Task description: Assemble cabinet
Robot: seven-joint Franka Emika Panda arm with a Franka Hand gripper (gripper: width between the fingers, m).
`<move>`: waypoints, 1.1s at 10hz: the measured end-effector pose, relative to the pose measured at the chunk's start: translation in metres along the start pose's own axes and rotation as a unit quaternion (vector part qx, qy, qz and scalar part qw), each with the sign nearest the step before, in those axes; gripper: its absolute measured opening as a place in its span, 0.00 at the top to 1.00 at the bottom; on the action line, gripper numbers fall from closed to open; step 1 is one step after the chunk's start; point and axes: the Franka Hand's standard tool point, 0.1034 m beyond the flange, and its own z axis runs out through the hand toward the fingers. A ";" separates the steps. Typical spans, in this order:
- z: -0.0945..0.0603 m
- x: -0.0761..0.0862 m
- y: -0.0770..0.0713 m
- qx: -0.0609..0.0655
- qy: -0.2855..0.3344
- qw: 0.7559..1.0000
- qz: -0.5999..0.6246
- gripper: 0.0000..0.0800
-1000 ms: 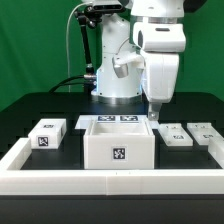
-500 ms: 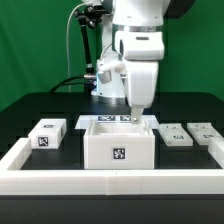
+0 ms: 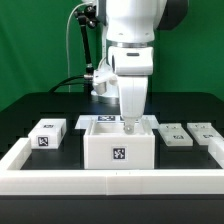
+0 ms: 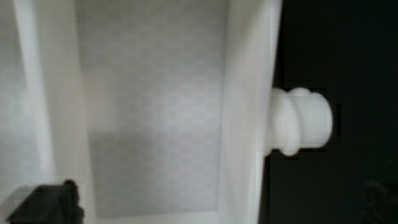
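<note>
The cabinet's large hollow white box (image 3: 118,146) stands at the front middle with a marker tag on its front face. My gripper (image 3: 128,123) hangs just over the box's far rim. In the wrist view the box's pale inside (image 4: 151,110) and one side wall (image 4: 253,100) fill the picture, and a white round knob (image 4: 299,121) sticks out of that wall. My gripper (image 4: 214,205) is open and holds nothing. Its dark fingertips (image 4: 45,204) sit at either edge, with the wall between them. A smaller white tagged block (image 3: 47,134) lies at the exterior view's left.
Two flat white tagged pieces (image 3: 175,136) (image 3: 205,131) lie at the exterior view's right. The marker board (image 3: 104,119) lies behind the box. A long low white border frame (image 3: 100,181) runs along the front and up both sides.
The arm has swung toward the exterior view's left, from above the box's right corner to above the middle of its far rim. The parts have not moved.
</note>
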 end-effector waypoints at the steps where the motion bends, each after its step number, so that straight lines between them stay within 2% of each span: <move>1: 0.001 -0.001 -0.001 0.001 0.000 1.000 0.001 0.00; 4: 0.001 0.000 -0.004 0.005 0.002 1.000 0.006 0.00; 5: 0.002 0.002 -0.008 0.000 0.003 1.000 0.005 0.00; 6: 0.007 0.005 -0.014 0.000 0.005 1.000 0.003 0.00; 8: 0.016 0.010 -0.025 0.008 0.007 1.000 0.002 0.00; 11: 0.030 0.011 -0.025 0.013 0.011 1.000 0.004 0.00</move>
